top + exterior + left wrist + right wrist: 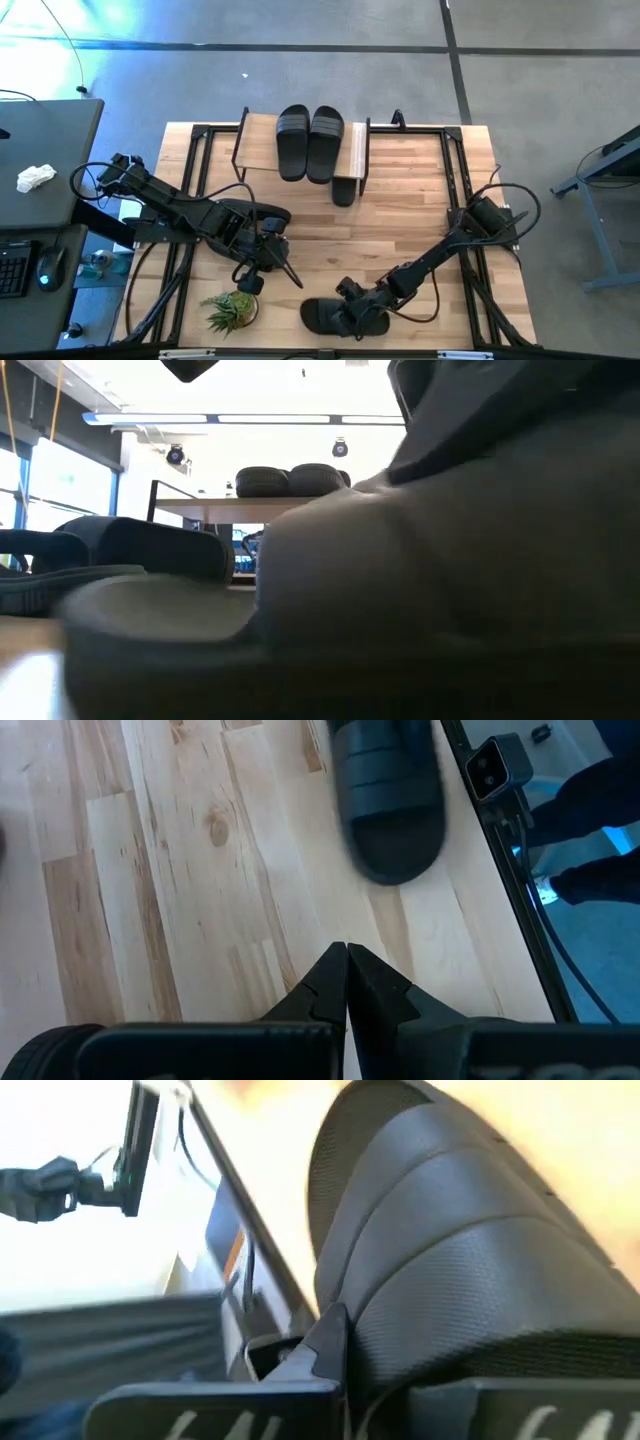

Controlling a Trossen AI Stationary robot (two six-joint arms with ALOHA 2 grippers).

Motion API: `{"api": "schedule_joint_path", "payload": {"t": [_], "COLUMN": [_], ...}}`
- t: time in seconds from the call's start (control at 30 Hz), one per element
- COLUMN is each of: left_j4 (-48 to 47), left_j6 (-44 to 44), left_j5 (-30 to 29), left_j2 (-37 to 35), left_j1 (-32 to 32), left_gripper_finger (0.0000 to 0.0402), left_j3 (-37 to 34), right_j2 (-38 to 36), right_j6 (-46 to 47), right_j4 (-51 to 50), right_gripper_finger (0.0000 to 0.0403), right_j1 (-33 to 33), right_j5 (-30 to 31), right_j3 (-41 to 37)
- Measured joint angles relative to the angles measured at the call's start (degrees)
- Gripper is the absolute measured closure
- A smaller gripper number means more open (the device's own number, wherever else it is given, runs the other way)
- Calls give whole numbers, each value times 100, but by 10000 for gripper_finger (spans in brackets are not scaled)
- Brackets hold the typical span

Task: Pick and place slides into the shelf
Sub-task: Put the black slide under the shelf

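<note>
One black slide [330, 318] lies at the table's near edge and fills the low view [400, 610]. My right gripper [352, 303] is shut on it, reaching in from the right. The shelf [355, 150] stands at the far middle with two slides [294, 142] [326, 142] side by side on its top plank. A third slide [344, 190] pokes out from the tier below. My left gripper [296, 280] hangs shut above bare table left of centre, holding nothing; its wrist view shows the near slide's end [390, 810]. My right gripper has the near slide by its wide strap [380, 1310], at the strap's side edge. One finger [325, 1345] lies against the outside of the strap; the strap hides the other finger. The fingers slant down from the table's far right. The slide's sole [150, 625] is low at the near edge.
A small potted plant [230, 310] stands at the near edge, left of the held slide. Black frame rails [462, 180] run along the table's sides. Bare wood lies between the shelf and both grippers. A dark shape [120, 550] shows left of the slide in the low view.
</note>
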Motion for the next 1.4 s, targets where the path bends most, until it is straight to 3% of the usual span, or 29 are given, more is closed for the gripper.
{"api": "schedule_joint_path", "payload": {"t": [0.3,0.5,0.63,0.73,0.87,1.07,1.4], "left_j4": [34,36,61,143,283,333,538], "left_j6": [9,2,-128,-147,-144,-136,-136], "left_j5": [-96,-712,-1173,-1305,-1311,-1444,-2175], "left_j2": [-24,-24,-24,-24,-24,23,686], "left_j1": [-2,-2,-5,-6,-4,-4,0], "left_gripper_finger": [402,402,402,402,402,402,402], "left_j3": [0,0,0,0,0,2,2], "right_j2": [-1246,-1856,-1824,-1776,-1786,-1636,-1441], "right_j6": [262,779,817,768,811,909,559], "right_j4": [-2312,-2910,-2734,-1767,-330,878,741], "right_gripper_finger": [401,402,402,402,402,403,403], "right_j1": [-16,-51,-231,-422,-656,-1037,-1628], "right_j5": [1875,2665,2405,2129,2205,2191,1787], "right_j3": [-14,-6,-90,-552,-1315,-1798,-1689]}}
